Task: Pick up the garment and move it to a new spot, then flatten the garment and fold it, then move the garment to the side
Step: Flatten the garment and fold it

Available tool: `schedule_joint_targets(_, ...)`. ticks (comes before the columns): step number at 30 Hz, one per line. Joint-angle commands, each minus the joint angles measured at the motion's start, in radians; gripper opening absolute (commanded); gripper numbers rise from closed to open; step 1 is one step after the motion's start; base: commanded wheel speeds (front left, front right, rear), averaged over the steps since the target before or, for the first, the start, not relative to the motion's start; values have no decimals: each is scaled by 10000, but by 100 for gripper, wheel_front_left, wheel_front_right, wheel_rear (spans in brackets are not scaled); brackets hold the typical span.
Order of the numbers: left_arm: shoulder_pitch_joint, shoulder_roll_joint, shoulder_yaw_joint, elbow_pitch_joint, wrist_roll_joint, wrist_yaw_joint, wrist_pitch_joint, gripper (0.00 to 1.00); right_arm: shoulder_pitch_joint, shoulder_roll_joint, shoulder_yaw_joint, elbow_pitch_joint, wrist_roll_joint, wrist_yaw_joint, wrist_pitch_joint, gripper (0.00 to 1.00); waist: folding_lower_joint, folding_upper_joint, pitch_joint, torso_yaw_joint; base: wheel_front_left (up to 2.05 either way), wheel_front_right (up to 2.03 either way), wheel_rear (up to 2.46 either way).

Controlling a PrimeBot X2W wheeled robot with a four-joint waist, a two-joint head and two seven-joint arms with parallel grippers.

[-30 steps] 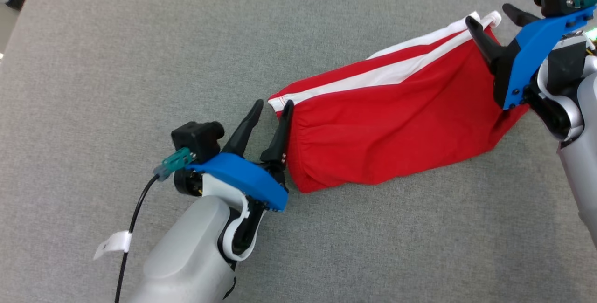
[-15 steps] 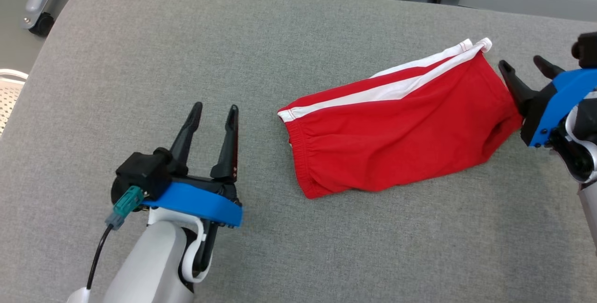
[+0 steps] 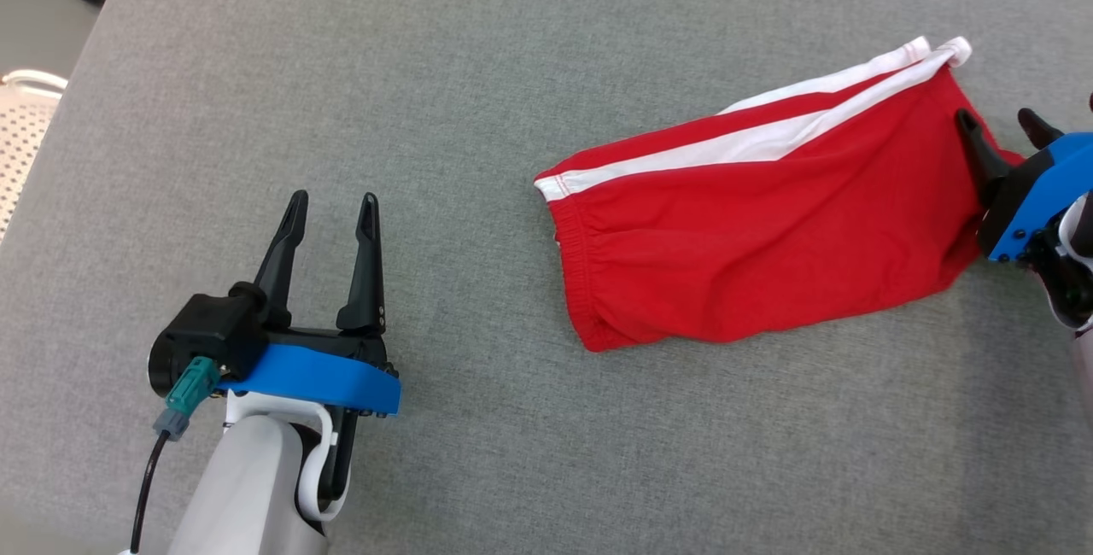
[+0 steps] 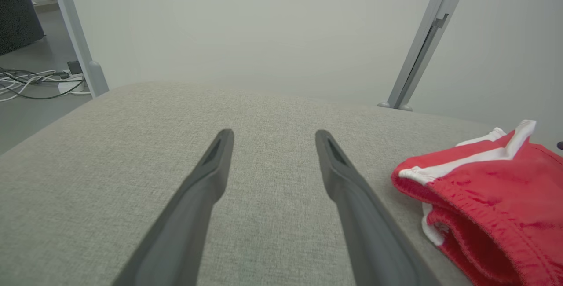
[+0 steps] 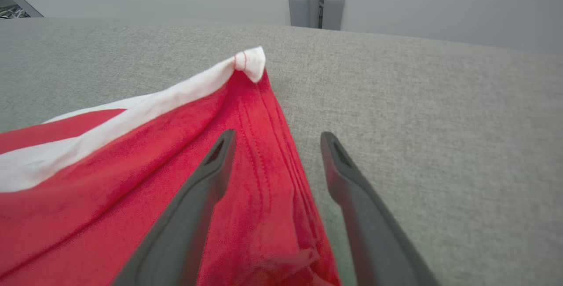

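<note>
Red garment (image 3: 760, 213) lies flat on the grey worktop (image 3: 478, 94), right side. Left gripper (image 3: 333, 201) fingers spread, empty, well apart from it. Right gripper (image 3: 995, 117) fingers spread astride its hem. Left wrist view adds floor cables (image 4: 31, 83).

We look down on a broad padded surface (image 3: 478, 68) covered in grey woven cloth, its far left corner rounded. One red garment (image 3: 768, 239) lies on it, a pair of shorts spread fairly flat towards our right, well away from the left edge. We see its gathered waistband (image 3: 576, 265) at the left end and white stripes (image 3: 768, 141) along the far side
</note>
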State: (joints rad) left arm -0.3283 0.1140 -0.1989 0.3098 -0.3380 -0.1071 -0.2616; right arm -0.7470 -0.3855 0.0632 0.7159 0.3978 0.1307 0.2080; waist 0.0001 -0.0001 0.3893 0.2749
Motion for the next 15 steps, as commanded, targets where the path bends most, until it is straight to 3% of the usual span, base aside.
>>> schedule_joint_targets(1,71,-54,73,-75,66,-54,-42,100,-143,-33,-35,79,-56,2,-68,100,-1,1,125,124,0,0,0)
schedule_joint_targets(9,182,-271,347,-74,255,-189,-42,100,-259,173,50,1098,-264,3,690,100,-1,1,345,394,0,0,0)
schedule_joint_targets(11,193,-326,388,-83,307,-208,-42,100,-166,277,212,1203,-203,12,986,43,-1,1,327,390,0,0,0)
schedule_joint_targets(12,198,-339,410,-79,319,-217,-42,100,-122,314,256,1145,-157,14,992,3,-1,1,311,373,0,0,0)
schedule_joint_targets(15,193,-382,434,-53,327,-239,-42,100,86,272,281,963,9,12,827,0,-1,1,201,286,0,0,0)
